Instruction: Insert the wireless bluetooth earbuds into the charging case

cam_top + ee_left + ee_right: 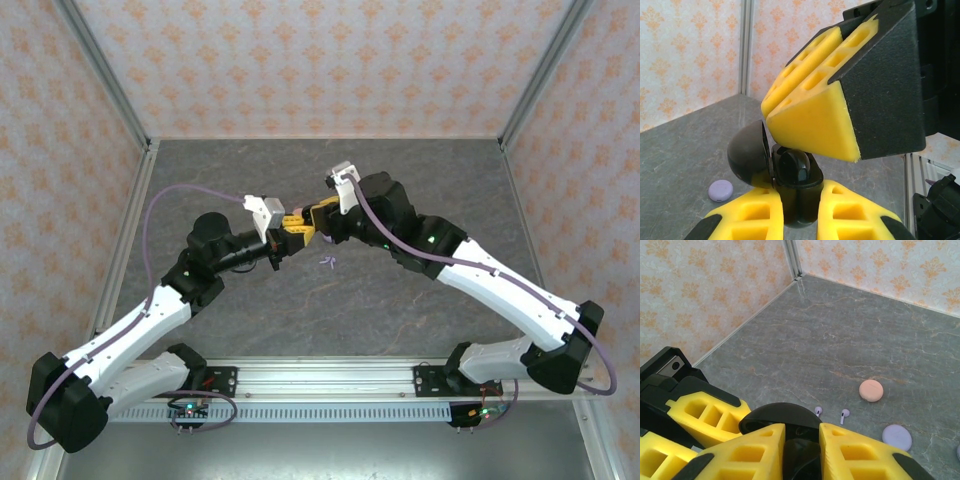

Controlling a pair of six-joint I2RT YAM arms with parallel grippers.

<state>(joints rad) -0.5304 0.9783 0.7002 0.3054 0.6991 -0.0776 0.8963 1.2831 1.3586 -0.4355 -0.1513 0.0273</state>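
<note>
Black charging case (pixel 747 155), lid open, is clamped in the left hand (pixel 801 200). The right hand (pixel 802 429) is just above it, slightly open. 2 lilac earbuds (pixel 844 414) lie on the grey table (pixel 840 340) near a peach case (pixel 871 390).

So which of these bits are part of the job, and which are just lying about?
Job: black case, open, in the left fingers; two lilac earbuds on the table.
Idle for now: pink round case; lilac round case.
</note>
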